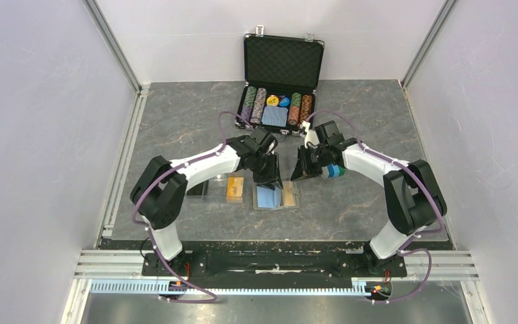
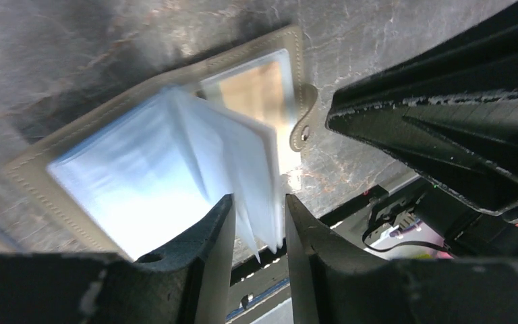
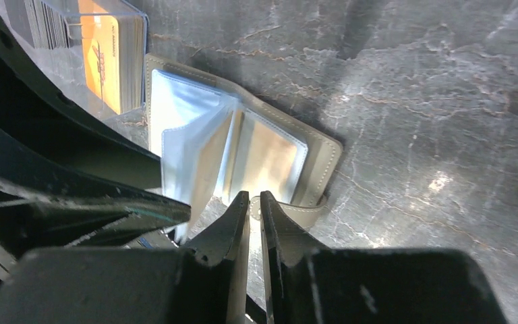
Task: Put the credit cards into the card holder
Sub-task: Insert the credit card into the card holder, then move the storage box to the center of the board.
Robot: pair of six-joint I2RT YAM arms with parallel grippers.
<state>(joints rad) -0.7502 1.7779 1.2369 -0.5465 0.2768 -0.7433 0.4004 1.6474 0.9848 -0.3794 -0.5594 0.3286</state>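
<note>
While the card holder (image 1: 275, 198) lies open, left gripper (image 2: 260, 223) straddles its sleeves (image 2: 233, 152), jaws apart; right gripper (image 3: 256, 202), nearly closed on nothing, hovers at its tab (image 3: 303, 212); orange credit cards (image 3: 101, 57) wait beside it, unloaded

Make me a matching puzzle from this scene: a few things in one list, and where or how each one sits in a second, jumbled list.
Things:
1. card holder
2. orange cards
3. poker chip case
4. left hand

Places and states:
A. standing open at the far edge of the table
B. stacked beside the card holder, on the left arm's side
C. clear sleeves between its fingers
D. lying open and flat, light blue inside

Pairs: 1-D, 2-B, 3-A, 4-C
</note>
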